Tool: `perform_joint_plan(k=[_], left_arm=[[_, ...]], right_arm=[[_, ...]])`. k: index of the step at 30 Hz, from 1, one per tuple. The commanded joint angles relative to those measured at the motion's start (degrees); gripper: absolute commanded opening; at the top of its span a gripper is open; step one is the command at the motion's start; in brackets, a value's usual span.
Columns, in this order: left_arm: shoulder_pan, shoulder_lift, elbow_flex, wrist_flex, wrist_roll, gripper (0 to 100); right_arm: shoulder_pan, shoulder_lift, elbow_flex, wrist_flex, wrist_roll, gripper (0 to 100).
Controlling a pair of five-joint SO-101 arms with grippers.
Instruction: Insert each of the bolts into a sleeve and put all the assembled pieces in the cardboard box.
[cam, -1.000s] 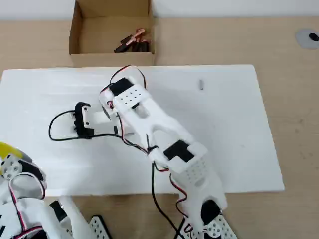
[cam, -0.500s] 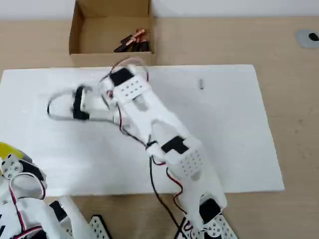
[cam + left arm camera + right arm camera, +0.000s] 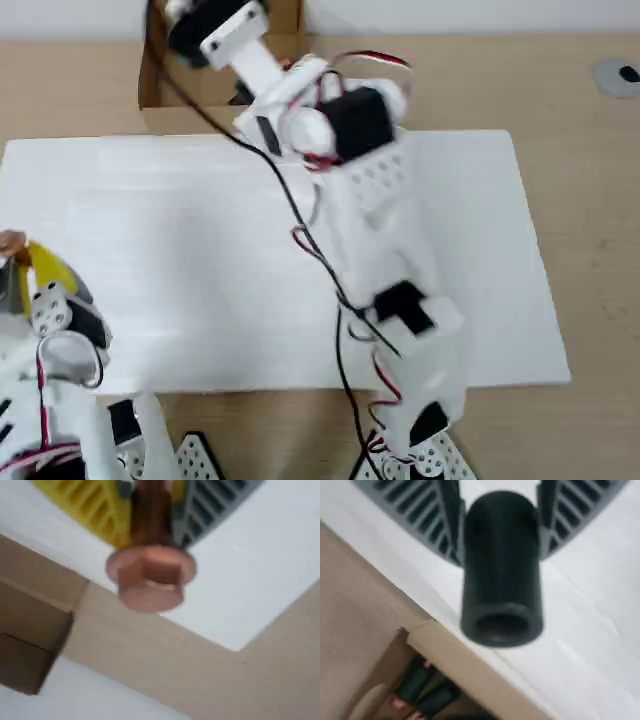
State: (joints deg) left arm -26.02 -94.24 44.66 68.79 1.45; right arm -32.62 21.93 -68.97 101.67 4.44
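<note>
copper bolt [image 3: 150,575] in left pincer [image 3: 151,507], black sleeve [image 3: 501,570] in right pincer [image 3: 500,515]

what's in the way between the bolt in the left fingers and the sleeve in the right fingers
Nothing visible. The bolt and the sleeve are held apart above the white sheet, with nothing between them.

no legible text, no labels, numbers or signs (cardboard box [image 3: 152,85] walls plain)
</note>
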Motion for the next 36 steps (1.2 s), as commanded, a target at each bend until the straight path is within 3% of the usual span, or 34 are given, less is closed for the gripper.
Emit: perform_joint_plan(k=[1, 7, 11, 16, 19, 23, 30, 36], left_arm=[[1.7, 0.4, 3.6, -8.9, 1.6, 1], [2.1, 0.4, 15.3, -26.5, 10.0, 1], [9.0, 0.4, 16.3, -27.0, 10.0, 1], [18.9, 0.4, 15.9, -27.1, 9.9, 1], [22.2, 0.4, 16.2, -27.0, 8.8, 1], [24.4, 0.4, 15.9, -26.8, 8.4, 1], [29.8, 0.3, 12.8, -18.0, 8.7, 1], [33.9, 0.2, 6.9, -13.5, 8.5, 1]], right_arm=[[1.2, -14.8, 9.5, 0.9, -4.7, 0.9], [-4.7, -41.5, 36.9, -0.3, -4.2, 0.9], [-6.1, -57.6, 56.6, -4.6, -3.3, 0.9], [-6.3, -75.6, 80.7, -8.1, 12.0, 0.9], [-6.3, -86.3, 92.8, -12.2, 15.0, 0.9], [-8.2, -99.4, 109.1, -21.6, 12.2, 0.9], [-15.5, -123.3, 135.9, -40.4, -2.7, 0.9], [-23.3, -136.1, 151.4, -49.5, -4.7, 0.9]])
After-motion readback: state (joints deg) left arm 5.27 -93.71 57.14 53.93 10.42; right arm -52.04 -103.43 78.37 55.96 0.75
